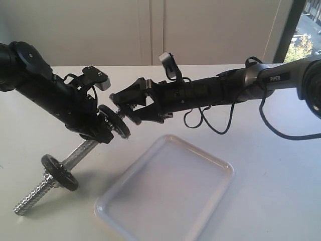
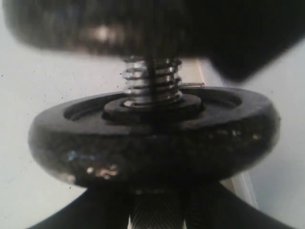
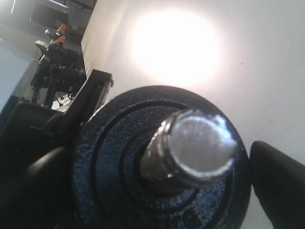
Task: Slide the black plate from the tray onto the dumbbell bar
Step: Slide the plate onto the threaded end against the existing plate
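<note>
I see the black plate [image 3: 157,162] already threaded over the dumbbell bar's [image 1: 80,153] upper end; left gripper [image 1: 103,128] clamps the bar, right gripper's [image 1: 128,105] grip unclear. I'd push straight along the bar.

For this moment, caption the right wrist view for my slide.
Black plate threaded over the dumbbell bar end, dark fingers flanking it.

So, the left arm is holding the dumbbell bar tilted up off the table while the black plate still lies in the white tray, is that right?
Not quite: the tray is empty in the exterior view. The black plate is already on the threaded end of the dumbbell bar, as both wrist views show. The rest holds: the left gripper holds the bar tilted, its lower end on the table.
</note>
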{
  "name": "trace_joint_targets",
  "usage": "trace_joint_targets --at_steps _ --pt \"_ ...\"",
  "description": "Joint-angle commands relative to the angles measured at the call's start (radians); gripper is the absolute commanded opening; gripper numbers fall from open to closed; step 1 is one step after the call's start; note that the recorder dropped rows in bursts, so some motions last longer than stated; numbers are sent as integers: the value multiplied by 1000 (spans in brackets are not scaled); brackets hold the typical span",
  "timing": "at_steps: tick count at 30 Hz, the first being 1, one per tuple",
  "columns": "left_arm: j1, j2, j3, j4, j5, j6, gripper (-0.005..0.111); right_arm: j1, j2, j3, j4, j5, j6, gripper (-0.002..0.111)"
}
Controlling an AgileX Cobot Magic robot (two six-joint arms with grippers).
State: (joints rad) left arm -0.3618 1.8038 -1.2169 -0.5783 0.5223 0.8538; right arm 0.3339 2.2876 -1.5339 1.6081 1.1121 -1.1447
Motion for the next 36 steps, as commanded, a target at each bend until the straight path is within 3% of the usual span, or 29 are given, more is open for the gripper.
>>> trace_joint_targets --at_steps 1,11,14,18,22,36 --pt "-12 -41 -18 -87 1 21 0 56 -26 -12 98 109 -3 0" --pt "-12 -41 -18 -87 4 21 0 107 -26 -12 92 109 -3 5" --pt "-12 -41 -18 -87 4 21 0 105 -26 -12 92 109 -3 24" --pt "-12 -41 -18 -87 4 21 0 103 -26 -12 92 109 -3 67" --pt "-12 -37 -18 -82 4 21 0 103 -26 -12 68 101 -14 90" --pt "-12 -34 -18 -79 4 21 0 64 -26 -12 40 59 0 92"
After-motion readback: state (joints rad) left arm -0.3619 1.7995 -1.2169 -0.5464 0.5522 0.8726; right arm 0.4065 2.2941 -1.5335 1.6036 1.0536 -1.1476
